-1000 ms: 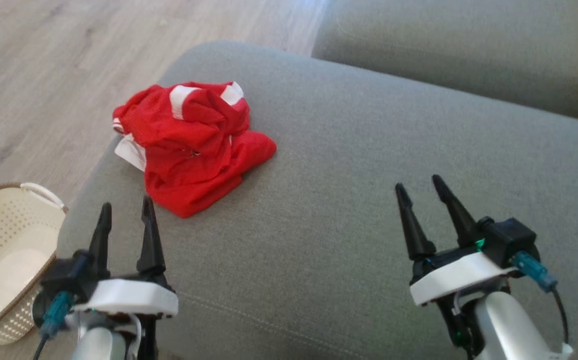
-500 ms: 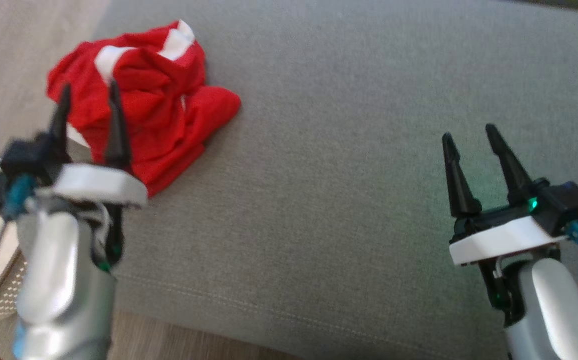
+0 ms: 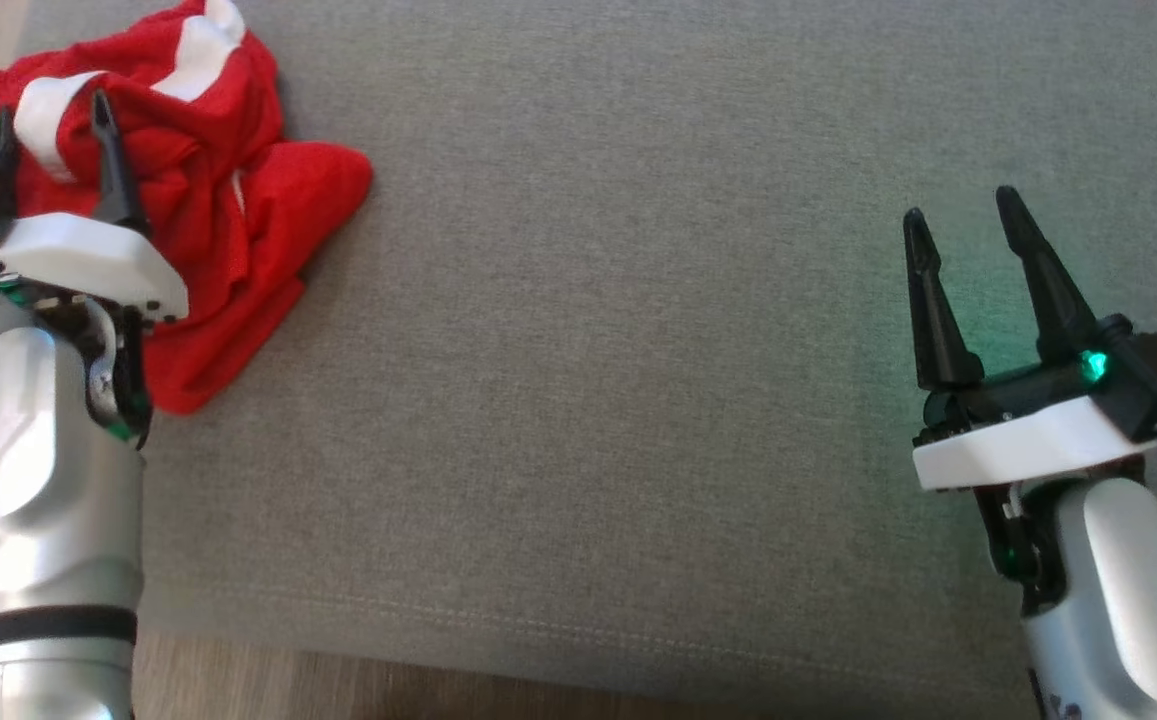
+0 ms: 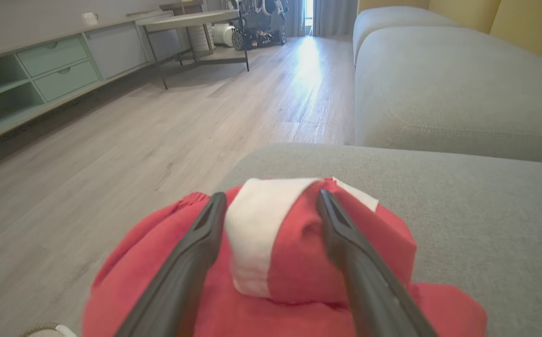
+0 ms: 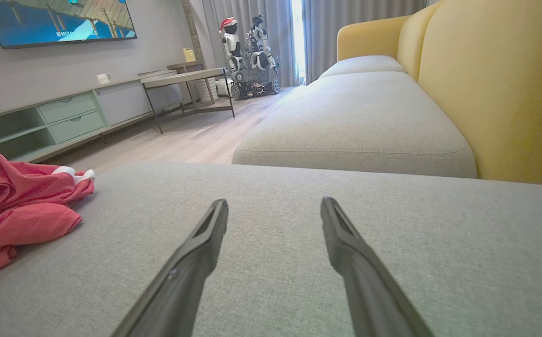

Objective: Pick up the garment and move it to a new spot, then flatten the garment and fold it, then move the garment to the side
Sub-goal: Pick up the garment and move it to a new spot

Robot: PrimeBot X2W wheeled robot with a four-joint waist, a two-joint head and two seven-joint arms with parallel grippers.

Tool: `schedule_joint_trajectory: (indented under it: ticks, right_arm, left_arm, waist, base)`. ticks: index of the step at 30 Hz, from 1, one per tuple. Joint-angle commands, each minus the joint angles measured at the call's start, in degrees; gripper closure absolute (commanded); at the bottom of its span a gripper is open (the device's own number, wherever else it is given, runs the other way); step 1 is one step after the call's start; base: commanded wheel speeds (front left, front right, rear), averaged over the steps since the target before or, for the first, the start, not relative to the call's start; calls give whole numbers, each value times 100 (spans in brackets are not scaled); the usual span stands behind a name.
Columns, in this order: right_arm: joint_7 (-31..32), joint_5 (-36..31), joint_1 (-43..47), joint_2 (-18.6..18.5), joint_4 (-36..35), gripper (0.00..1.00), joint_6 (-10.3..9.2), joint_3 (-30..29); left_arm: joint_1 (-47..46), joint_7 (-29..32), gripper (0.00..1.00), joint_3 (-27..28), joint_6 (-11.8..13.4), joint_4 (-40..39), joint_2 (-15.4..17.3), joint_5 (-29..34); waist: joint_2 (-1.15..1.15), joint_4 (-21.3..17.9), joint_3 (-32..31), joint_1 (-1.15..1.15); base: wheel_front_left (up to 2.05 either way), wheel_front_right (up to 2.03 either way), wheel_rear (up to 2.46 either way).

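Observation:
The garment (image 3: 228, 200) is a crumpled red heap with white bands, lying at the left end of the grey sofa cushion (image 3: 598, 350). My left gripper (image 3: 50, 125) hovers over its top, open, fingers spread either side of a white band (image 4: 252, 234) of the garment (image 4: 299, 262). Whether the tips touch the cloth I cannot tell. My right gripper (image 3: 960, 215) stands open over bare cushion far to the right, with nothing between its fingers (image 5: 345, 243). The garment (image 5: 13, 210) lies well to its left.
A second grey cushion (image 4: 439, 84) with a yellow backrest (image 5: 495, 84) lies beyond. Wooden floor (image 4: 135, 126) runs left of the sofa, with a low cabinet (image 4: 41, 70), a table and a parked robot (image 5: 252, 51) far off. The sofa's front edge (image 3: 538, 640) is near me.
The head camera has tilted down and shifted, so the basket and far cushion have left the view. My left arm has reached forward over the garment. The right gripper stays open.

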Motion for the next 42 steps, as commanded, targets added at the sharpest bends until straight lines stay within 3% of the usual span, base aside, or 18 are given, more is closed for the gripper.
schedule_joint_trajectory:
  ticks: [1, 2, 3, 4, 10, 14, 23, 26, 33, 42]
  right_arm:
    - [-70, 46, -186, 26, -205, 0, -4, 141]
    - [-86, 46, -184, 29, -192, 0, -4, 145]
    - [-101, 45, -179, 29, -172, 0, -4, 152]
    - [-115, 43, -177, 27, -147, 0, -4, 159]
    - [-177, 43, -191, 53, -33, 0, -4, 109]
    - [-239, 41, -197, 108, 85, 0, -4, 130]
    - [-409, 78, -160, 295, 402, 0, -4, 179]
    - [-483, 93, -162, 371, 524, 0, -4, 209]
    - [-613, 153, -221, 454, 646, 0, -4, 215]
    - [-748, 266, -448, 482, 648, 0, -4, 159]
  left_arm:
    - [-227, 35, 0, 173, 57, -13, 304, 50]
    - [-264, 53, 0, 178, 51, 82, 313, 30]
    - [-295, 66, 25, 179, 6, 166, 318, -6]
    - [-321, 67, 100, 159, -65, 235, 337, -26]
    - [-379, -137, 100, 201, -139, 331, 375, -114]
    - [-389, -253, 100, 204, -241, -42, 352, -143]
    - [-205, -275, 100, 180, -620, -1902, 198, -254]
    - [-238, -100, 100, -78, -752, -2484, 138, -276]
    - [-357, 477, 100, -476, -794, -3249, -114, -364]
    - [-771, 840, 100, -1079, -729, -3403, -506, -309]
  waist:
    - [0, -49, 34, -1]
    - [0, -61, 34, -1]
    - [0, -73, 29, -1]
    - [0, -83, 21, -1]
    - [0, -89, -97, -1]
    - [0, -74, -303, -1]
    - [0, -212, -873, -1]
    - [0, -379, -995, -1]
    - [0, -882, -1003, -1]
    - [0, -1774, -625, -1]
  base:
    - [0, 0, 0]
    - [0, 0, 0]
    - [0, 0, 0]
    - [0, 0, 0]
    - [0, 0, 0]
    - [0, 0, 0]
    - [0, 0, 0]
    - [0, 0, 0]
    - [0, 0, 0]
    - [0, 0, 0]
